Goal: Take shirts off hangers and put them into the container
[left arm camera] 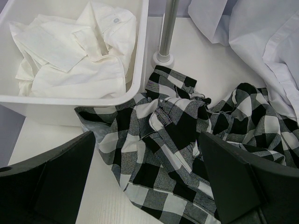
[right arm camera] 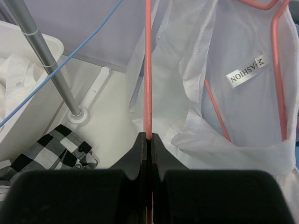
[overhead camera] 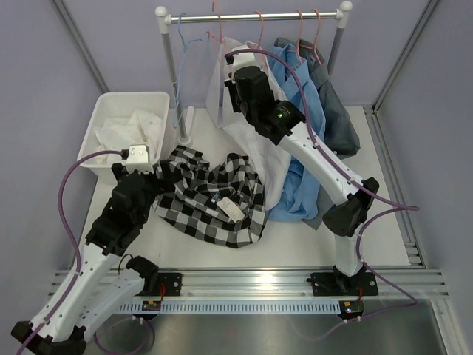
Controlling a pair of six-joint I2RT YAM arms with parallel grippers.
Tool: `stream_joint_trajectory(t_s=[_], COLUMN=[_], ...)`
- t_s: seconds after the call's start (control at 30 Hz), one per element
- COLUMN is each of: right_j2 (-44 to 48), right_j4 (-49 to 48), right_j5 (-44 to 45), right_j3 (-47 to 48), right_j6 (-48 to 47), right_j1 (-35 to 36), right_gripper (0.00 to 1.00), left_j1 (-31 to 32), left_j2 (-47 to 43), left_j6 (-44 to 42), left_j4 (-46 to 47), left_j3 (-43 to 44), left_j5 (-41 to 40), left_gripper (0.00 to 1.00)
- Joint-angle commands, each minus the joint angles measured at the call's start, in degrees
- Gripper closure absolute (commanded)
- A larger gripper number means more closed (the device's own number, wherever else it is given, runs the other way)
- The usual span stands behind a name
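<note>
Lilac walls close round the white table (overhead camera: 295, 244), seen from the arms' side. The left gripper (left arm camera: 147, 173) hovers with its jaws spread wide and holds nothing. Right beneath it lies the check shirt (left arm camera: 173, 130), crumpled on the table, one edge against the tub (left arm camera: 70, 105). That white tub sits at ten o'clock on the table and holds a rumpled white shirt (left arm camera: 70, 60), collar and button up.

The right gripper (right arm camera: 147, 140) is up at twelve o'clock, pinched tight on the thin wire of a pink hanger (right arm camera: 147, 70). At its three o'clock a pale shirt (right arm camera: 243, 116) hangs open, label showing. A blue hanger (right arm camera: 70, 56) crosses at ten o'clock. Along the rail (overhead camera: 251, 16), further toward three o'clock, hang a light blue shirt (overhead camera: 295, 96) and a dark grey shirt (overhead camera: 336, 111).
</note>
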State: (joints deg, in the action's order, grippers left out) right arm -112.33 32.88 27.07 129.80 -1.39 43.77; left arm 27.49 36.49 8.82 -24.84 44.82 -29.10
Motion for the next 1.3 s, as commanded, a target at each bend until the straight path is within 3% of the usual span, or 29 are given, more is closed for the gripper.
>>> stream_joint_trajectory(t_s=[0.0,0.13,0.23,0.47,0.57,0.6,0.73,0.83,1.0,1.1,1.27], right_j2=[1.15,1.24,1.59,3.17,4.31,4.84,9.23,14.32,25.48,34.18,50.59], right_j4=[-4.5,-4.32,-4.67,-5.55,-5.29,-5.29,-5.2,-4.59,-3.26,-5.1,-8.54], right_j5=[-1.4,-2.55,-2.02,-3.6,-4.48,-4.66,-6.41,-6.94,-7.38,-7.03,-4.75], right_j3=[-0.51,-1.3,-2.44,-4.73,-5.69,-6.13,-10.25,-13.59,-20.71,-29.75,-47.95], right_j6=[1.04,2.71,2.79,3.23,3.58,3.85,4.38,4.46,4.29,4.55,6.66], right_j1=[-0.35,-0.09,0.26,0.27,0.35,0.27,0.35,0.35,0.35,0.35,0.35], right_gripper=[0.98,0.88,0.86,0.67,0.52,0.41,0.15,0.02,0.01,0.01,0.01], left_j1=[-0.59,-0.85,-0.94,-0.94,-0.94,-0.94,-0.94,-0.85,-0.24,1.43,9.94], left_j2=[0.25,0.16,0.34,0.6,0.86,1.3,2.88,4.72,8.77,10.53,16.31], left_j6=[-0.73,-0.65,-0.65,-0.56,-0.56,-0.47,1.19,3.48,7.78,11.03,17.62], left_j4=[1.46,1.46,1.46,1.55,1.46,1.55,1.37,0.85,-4.16,-5.13,-5.66], left_j3=[-0.17,-0.17,-0.08,-0.08,-0.08,-0.08,0.62,1.94,5.8,5.72,4.84], left_j5=[0.45,0.89,0.98,2.03,3.08,3.52,6.86,9.94,12.04,14.6,8.64], left_gripper=[0.01,0.01,0.01,0.01,0.01,0.01,0.01,0.01,0.01,0.01,0.01])
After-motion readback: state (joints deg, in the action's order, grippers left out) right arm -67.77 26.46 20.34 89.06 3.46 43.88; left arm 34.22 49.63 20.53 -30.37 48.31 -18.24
